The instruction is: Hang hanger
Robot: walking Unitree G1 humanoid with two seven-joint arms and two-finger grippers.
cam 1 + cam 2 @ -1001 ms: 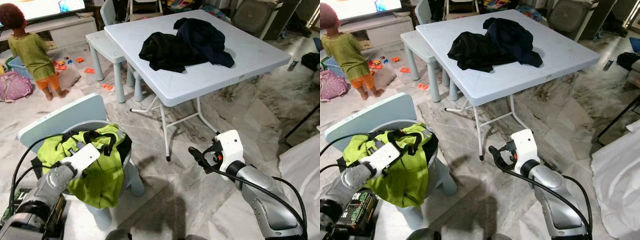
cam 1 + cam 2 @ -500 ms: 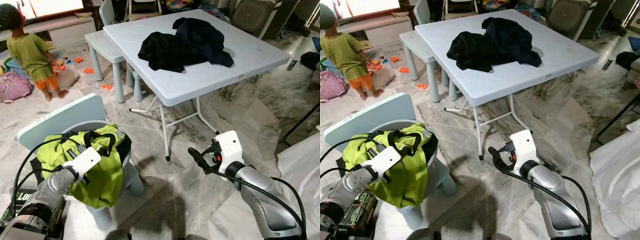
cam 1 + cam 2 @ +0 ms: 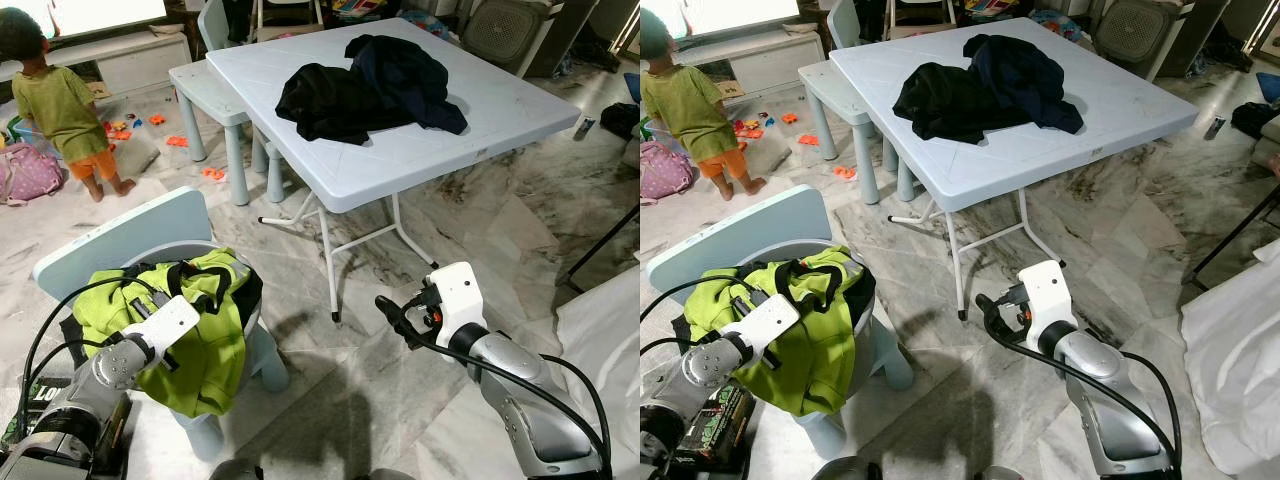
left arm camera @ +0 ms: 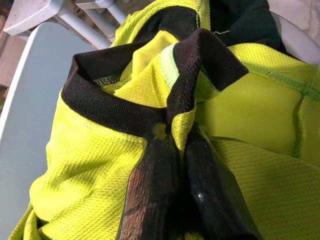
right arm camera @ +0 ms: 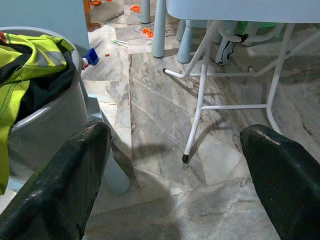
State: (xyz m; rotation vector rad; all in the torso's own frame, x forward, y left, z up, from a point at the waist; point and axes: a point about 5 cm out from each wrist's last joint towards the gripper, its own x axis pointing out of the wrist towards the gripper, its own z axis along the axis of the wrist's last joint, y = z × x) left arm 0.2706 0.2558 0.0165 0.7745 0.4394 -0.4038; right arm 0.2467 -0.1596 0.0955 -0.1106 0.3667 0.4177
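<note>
Hanger hidden from us; left gripper jaws clench the yellow shirt's black collar up close; right gripper jaws released.

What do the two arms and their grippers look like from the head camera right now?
Both arms are silver metal with black cables looping alongside. The left gripper has long black fingers behind a white housing. The right gripper has matching black fingers, a white housing and small red details by the wiring.

I am getting both head views looking forward and down, sharing the folding table and small chair. The left wrist camera is sitting close against the yellow-green shirt; the right wrist camera is facing the table's legs.
</note>
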